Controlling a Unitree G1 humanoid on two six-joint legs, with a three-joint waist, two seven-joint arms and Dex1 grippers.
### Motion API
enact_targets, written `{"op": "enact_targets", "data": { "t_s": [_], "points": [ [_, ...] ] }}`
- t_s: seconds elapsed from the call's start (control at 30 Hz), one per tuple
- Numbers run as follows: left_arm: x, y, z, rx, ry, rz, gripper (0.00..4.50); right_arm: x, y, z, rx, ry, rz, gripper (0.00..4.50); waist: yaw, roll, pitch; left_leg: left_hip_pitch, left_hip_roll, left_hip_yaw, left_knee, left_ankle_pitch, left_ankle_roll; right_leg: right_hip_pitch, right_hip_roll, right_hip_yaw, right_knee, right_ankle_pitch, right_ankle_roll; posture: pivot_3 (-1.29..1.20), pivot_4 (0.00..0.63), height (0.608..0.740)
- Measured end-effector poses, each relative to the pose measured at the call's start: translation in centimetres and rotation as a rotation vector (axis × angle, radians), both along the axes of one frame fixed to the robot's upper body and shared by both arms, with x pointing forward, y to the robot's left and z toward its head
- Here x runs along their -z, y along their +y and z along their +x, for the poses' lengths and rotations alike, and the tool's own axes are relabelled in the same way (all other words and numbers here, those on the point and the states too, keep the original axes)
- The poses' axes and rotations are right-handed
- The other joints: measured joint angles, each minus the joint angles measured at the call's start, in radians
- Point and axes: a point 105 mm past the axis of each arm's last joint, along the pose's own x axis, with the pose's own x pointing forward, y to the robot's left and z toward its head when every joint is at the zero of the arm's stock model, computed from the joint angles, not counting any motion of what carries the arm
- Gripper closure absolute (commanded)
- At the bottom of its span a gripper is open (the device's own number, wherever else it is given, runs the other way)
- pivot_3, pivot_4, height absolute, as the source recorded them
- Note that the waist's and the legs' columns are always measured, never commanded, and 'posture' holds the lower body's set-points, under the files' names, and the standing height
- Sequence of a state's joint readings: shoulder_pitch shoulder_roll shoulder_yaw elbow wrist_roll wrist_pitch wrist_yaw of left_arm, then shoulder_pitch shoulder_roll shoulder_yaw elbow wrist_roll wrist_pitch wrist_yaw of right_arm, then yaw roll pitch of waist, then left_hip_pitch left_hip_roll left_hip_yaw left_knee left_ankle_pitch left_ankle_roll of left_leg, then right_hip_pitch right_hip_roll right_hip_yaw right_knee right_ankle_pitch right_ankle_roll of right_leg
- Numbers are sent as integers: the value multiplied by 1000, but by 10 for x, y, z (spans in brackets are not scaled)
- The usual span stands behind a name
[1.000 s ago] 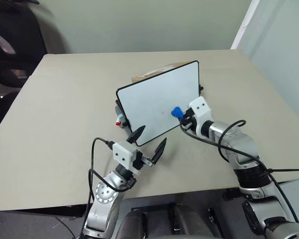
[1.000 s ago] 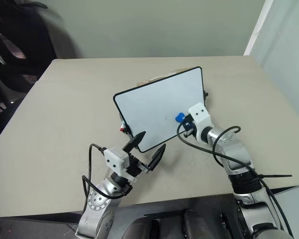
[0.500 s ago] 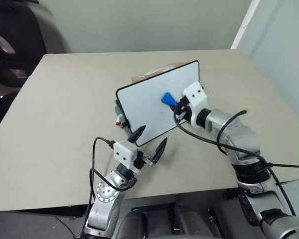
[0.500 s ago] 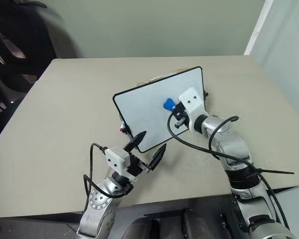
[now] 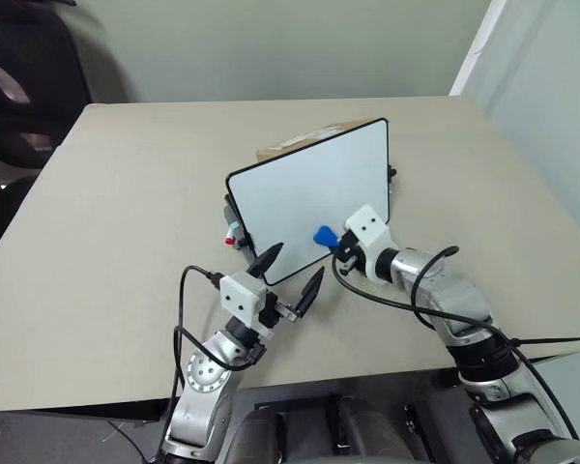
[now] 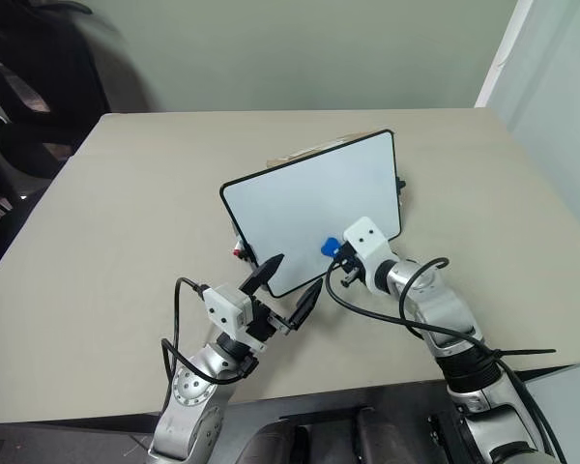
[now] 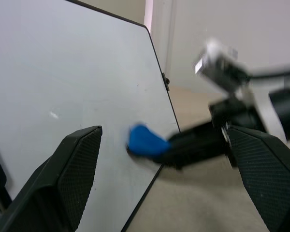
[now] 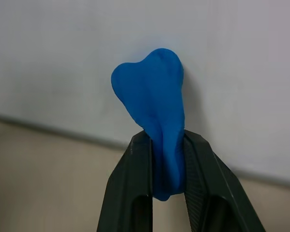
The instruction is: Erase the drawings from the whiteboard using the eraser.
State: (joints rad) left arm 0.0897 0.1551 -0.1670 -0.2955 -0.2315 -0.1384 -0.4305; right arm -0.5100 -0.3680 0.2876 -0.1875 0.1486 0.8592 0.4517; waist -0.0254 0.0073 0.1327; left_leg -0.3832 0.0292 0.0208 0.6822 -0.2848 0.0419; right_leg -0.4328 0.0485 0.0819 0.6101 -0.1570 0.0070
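Table (image 5: pixel 106 213): a wide beige top that carries everything else; dark chairs stand past its far left edge.
Whiteboard (image 5: pixel 300 188): white face with a thin black frame and rounded corners, propped up at a slant near the middle of the table, its face turned toward the robot. Its lower corner comes down just beyond the left gripper.
Cardboard box (image 5: pixel 290 143): brown, behind the board's upper edge, mostly hidden by it.
Right gripper (image 5: pixel 333 244): reaches in from the right at the board's lower edge, fingers pressed together and pinching the eraser. The right wrist view shows the two black fingers (image 8: pixel 130 193) squeezing the blue piece between them.
Left gripper (image 5: pixel 288 275): held over the table just in front of the board's lower corner, its two black fingers spread wide with nothing between them. It is apart from the eraser and the board.
Eraser (image 5: pixel 323 235): small, bright blue and squashed out of shape, sticking out past the right gripper's fingertips. Its tip is against the white face, low down and close to the bottom frame.
Marker (image 5: pixel 230 237): a red cap peeks out at the board's left edge, low on the table.
Drawings: I cannot make out any red lines on the white face around the eraser.
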Motion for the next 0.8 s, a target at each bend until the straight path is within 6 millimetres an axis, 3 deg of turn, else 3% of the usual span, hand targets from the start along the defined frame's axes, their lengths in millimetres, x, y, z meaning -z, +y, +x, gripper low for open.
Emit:
{"op": "enact_targets", "data": {
  "t_s": [0.13, 0.2, 0.37, 0.43, 0.7, 0.8],
  "points": [
    [0, 0, 0, 0, 0, 3, 0, 3, -2, 2, 11, 5, -17, 3976, 0, 0, 0, 0, 0, 0, 1, 3, -1, 0, 0, 0, 0, 5, 0, 0, 150, 740],
    [0, 0, 0, 0, 1, 4, 0, -4, 0, 4, 17, -5, 23, 3976, 0, 0, 0, 0, 0, 0, 1, 4, -1, 0, 0, 0, -1, 6, 0, 0, 150, 740],
    [1, 0, 0, 1, 2, 3, 0, -60, -5, 18, 46, -136, 162, 3976, 0, 0, 0, -1, 0, 0, 0, 4, -2, -1, 0, 0, -1, 6, -1, 0, 150, 740],
    [1, 1, 0, 0, 4, 3, 0, -73, -10, 21, 63, -175, 177, 3976, 3, 0, 0, -1, 0, 0, 0, 4, -1, -1, 0, 0, -1, 4, -2, 0, 150, 740],
    [1, 1, -1, -1, 5, 3, 0, -68, -7, 22, 77, -158, 194, 3976, 4, 0, 0, -1, 0, 0, 0, 2, -1, -1, 0, 0, 0, 3, -6, 0, 150, 740],
    [2, 1, -1, -1, 6, 3, 0, -56, -3, 18, 64, -126, 167, 3976, 1, 0, 0, 0, 0, 0, 0, 1, -1, -1, 0, 0, 0, 2, -6, 0, 150, 740]
  ]
}}
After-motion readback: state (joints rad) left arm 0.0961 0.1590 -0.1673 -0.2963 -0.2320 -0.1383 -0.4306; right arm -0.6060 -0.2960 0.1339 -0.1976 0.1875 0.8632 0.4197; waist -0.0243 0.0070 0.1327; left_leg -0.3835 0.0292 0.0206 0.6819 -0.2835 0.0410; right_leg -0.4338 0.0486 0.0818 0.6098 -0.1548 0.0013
